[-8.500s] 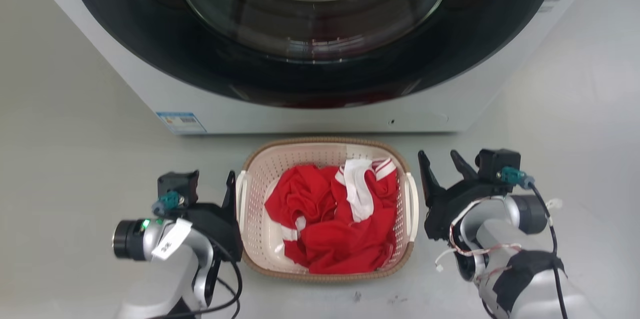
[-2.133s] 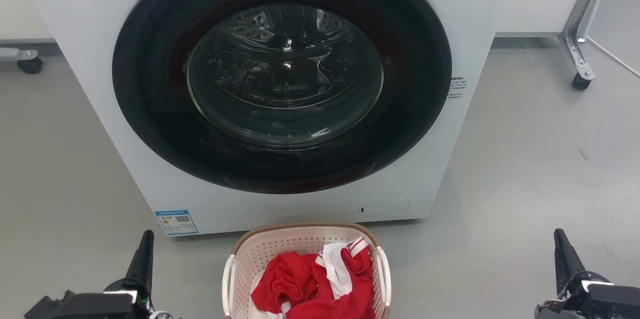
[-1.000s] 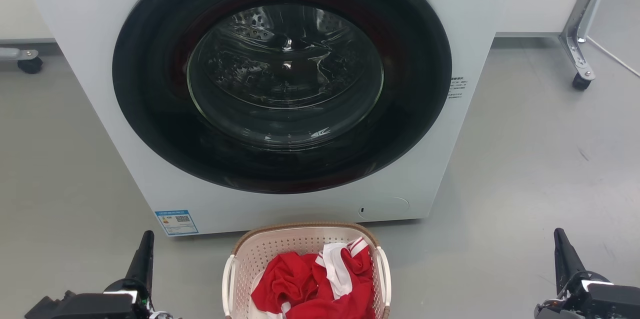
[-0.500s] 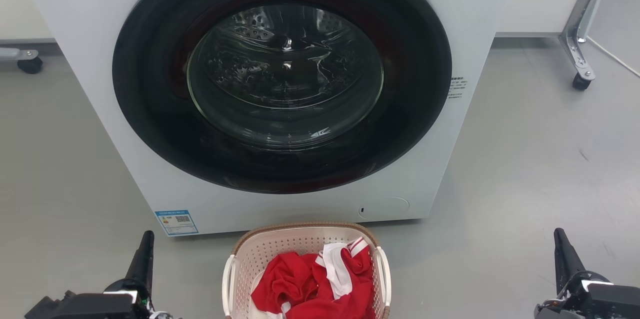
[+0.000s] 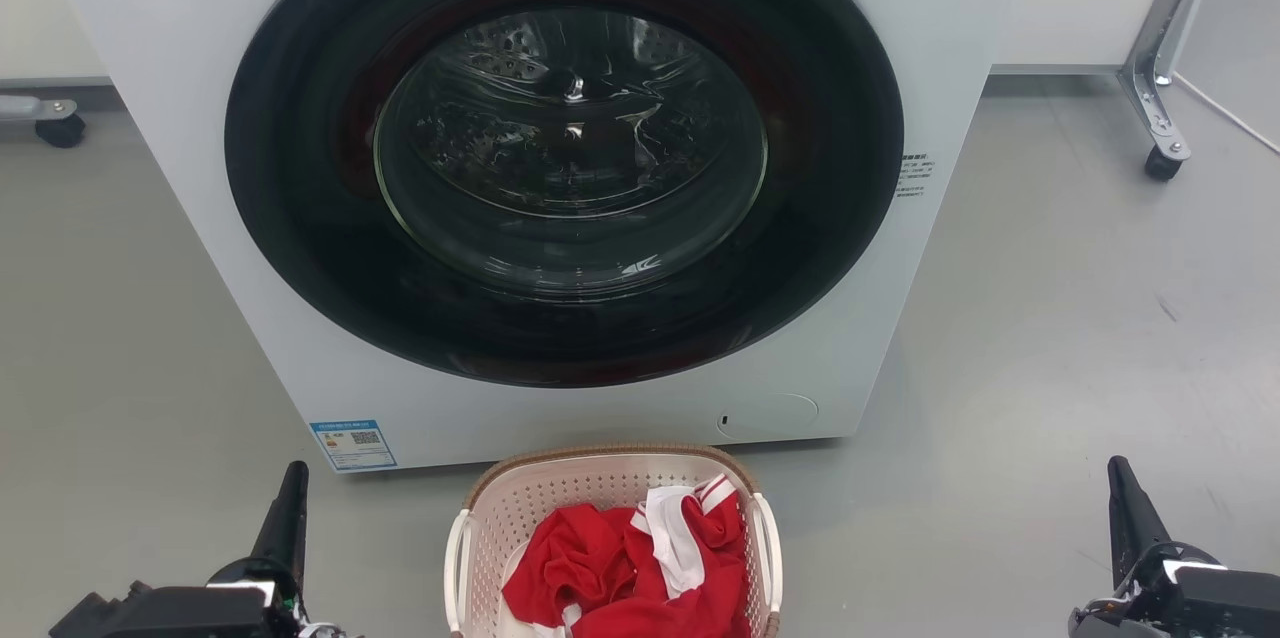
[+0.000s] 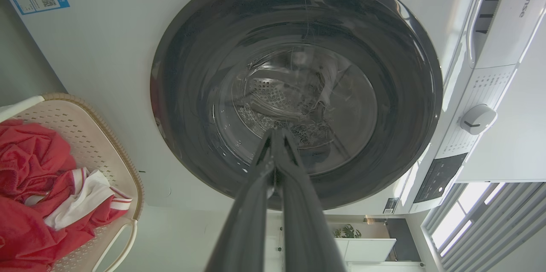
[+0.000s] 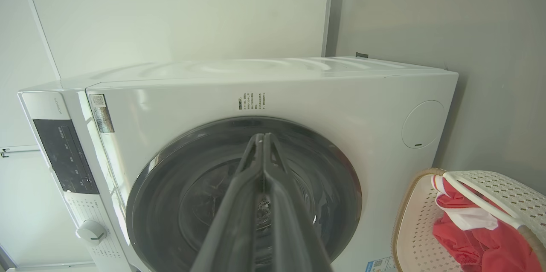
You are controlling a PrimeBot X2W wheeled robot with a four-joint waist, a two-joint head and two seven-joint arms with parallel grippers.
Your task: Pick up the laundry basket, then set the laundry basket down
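Observation:
The laundry basket, cream with a brown rim and white side handles, stands on the grey floor just in front of the washing machine, holding red and white clothes. It also appears at the lower left in the left wrist view and the lower right in the right wrist view. My left gripper sits well to the basket's left, fingers pressed together and empty. My right gripper is far to the basket's right, also shut with nothing in it. Neither touches the basket.
A white front-loading washing machine with a dark round door stands right behind the basket. A wheeled metal leg is at the back right, a caster at the far left. Grey floor lies on both sides.
Since 8.5 s ago the head camera has tilted up and both grippers have drawn away from the basket's handles and shut. Over the last two seconds nothing has moved.

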